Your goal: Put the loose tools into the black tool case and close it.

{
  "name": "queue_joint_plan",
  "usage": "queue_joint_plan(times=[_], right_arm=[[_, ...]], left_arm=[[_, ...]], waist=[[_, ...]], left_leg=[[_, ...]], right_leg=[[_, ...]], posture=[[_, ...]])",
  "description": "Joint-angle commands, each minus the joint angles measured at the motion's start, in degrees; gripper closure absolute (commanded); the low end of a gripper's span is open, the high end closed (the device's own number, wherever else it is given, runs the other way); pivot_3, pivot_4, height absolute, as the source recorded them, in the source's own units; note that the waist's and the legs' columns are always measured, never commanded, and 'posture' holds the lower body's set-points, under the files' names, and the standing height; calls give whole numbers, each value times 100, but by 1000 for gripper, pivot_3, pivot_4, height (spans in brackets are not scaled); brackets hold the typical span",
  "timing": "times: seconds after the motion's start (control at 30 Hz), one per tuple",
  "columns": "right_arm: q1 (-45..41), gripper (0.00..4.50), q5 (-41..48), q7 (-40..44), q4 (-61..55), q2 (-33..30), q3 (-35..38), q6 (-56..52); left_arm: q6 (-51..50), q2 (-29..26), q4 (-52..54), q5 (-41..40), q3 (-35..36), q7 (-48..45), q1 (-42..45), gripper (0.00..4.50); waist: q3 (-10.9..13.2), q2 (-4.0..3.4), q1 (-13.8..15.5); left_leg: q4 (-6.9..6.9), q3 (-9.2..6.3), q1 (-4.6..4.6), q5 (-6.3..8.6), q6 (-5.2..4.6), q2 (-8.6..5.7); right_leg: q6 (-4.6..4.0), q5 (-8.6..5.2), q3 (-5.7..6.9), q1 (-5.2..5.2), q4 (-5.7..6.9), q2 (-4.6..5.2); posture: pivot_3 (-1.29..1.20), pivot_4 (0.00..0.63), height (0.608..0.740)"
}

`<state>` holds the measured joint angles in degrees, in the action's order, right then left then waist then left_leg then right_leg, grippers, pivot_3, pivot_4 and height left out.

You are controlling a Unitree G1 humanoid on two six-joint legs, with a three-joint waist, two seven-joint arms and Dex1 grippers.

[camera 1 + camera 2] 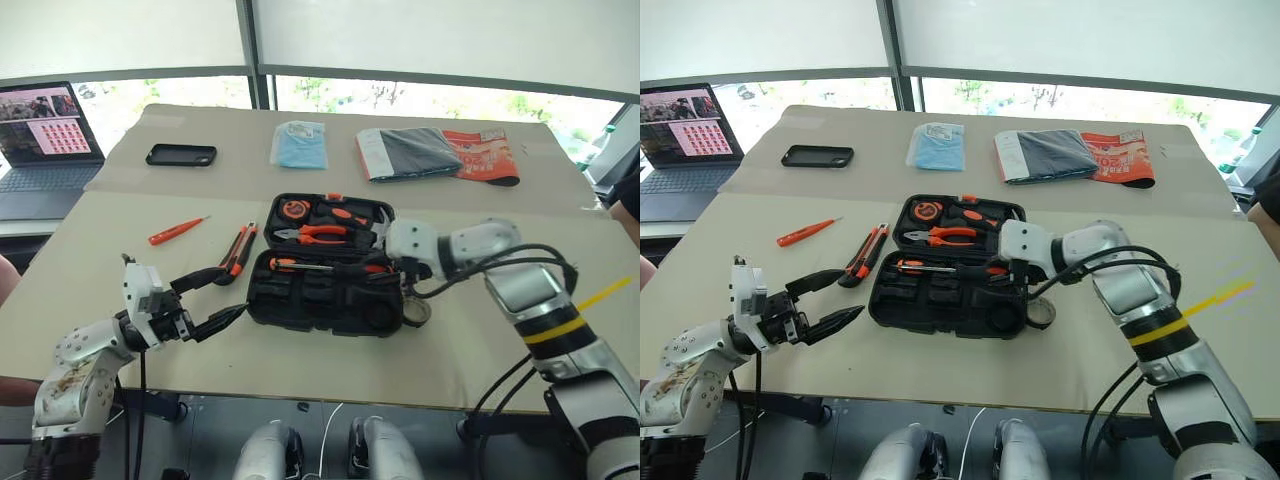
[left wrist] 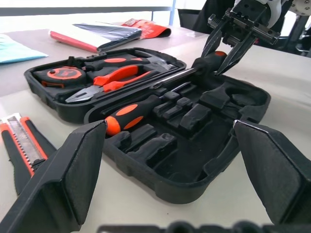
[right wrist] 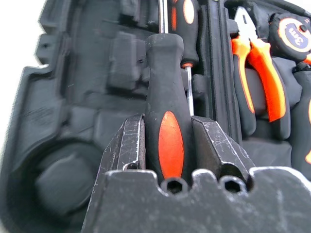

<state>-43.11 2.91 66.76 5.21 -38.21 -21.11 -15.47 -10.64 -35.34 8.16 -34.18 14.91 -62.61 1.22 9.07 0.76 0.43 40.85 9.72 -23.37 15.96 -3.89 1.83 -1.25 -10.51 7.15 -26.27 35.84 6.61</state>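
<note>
The black tool case (image 1: pixel 300 300) lies open at the table's middle. My right gripper (image 3: pixel 167 141) is shut on the handle of a black-and-orange screwdriver (image 3: pixel 165 87), held low over the case's near half by the hinge. A second black-and-orange screwdriver (image 2: pixel 131 114) lies in the same half. My left gripper (image 1: pixel 232 292) stands open just left of the case, its fingers (image 2: pixel 73 179) wide apart and empty. The utility knife (image 1: pixel 238 250) and the slim orange screwdriver (image 1: pixel 177 232) lie on the table left of the case. The small tape roll (image 1: pixel 417 310) sits at the case's right end.
Orange-handled pliers (image 1: pixel 320 234) and a tape measure (image 1: pixel 294 210) fill the case's far half. A black phone (image 1: pixel 181 155), a blue packet (image 1: pixel 300 143) and a magazine (image 1: pixel 435 153) lie at the back. A laptop (image 1: pixel 45 140) stands at the far left.
</note>
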Motion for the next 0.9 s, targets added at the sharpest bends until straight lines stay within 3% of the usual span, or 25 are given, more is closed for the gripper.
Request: queue_joint_plan(times=[0.03, 0.7, 0.73, 0.8, 0.9], right_arm=[[-213, 3472, -227, -51, 48, 66, -28, -213], [-95, 3472, -657, 200, 283, 293, -315, -394], [-113, 2468, -647, 199, 296, 326, -293, -316], [-165, 1999, -616, 128, 337, 392, -189, -49], [-297, 899, -398, 132, 400, 441, 117, 340]], left_arm=[[76, -35, 247, -17, -33, -42, -46, 0], [83, -82, -16, 140, -136, 2, 363, 0], [87, -80, -23, 147, -139, -2, 367, 0], [99, -73, -33, 162, -146, -5, 371, 0], [142, -55, -93, 196, -138, 5, 383, 0]], waist=[[0, 0, -3], [0, 0, -114], [0, 0, -113], [0, 0, -114], [0, 0, -118]], left_leg=[[-1, 0, 2, 0, 0, 0], [-8, 3, 12, -15, 15, 7], [-8, 2, 13, -16, 14, 7], [-10, 2, 13, -15, 15, 8], [-12, 3, 12, -16, 14, 8]], right_leg=[[-1, 0, 1, 0, 1, -1], [5, -12, 2, -2, 19, -20], [5, -13, 2, -1, 19, -20], [4, -13, 2, -1, 18, -20], [4, -13, 2, -2, 16, -22]], posture=[[0, 150, 740], [0, 150, 740], [0, 150, 740], [0, 150, 740], [0, 150, 740]])
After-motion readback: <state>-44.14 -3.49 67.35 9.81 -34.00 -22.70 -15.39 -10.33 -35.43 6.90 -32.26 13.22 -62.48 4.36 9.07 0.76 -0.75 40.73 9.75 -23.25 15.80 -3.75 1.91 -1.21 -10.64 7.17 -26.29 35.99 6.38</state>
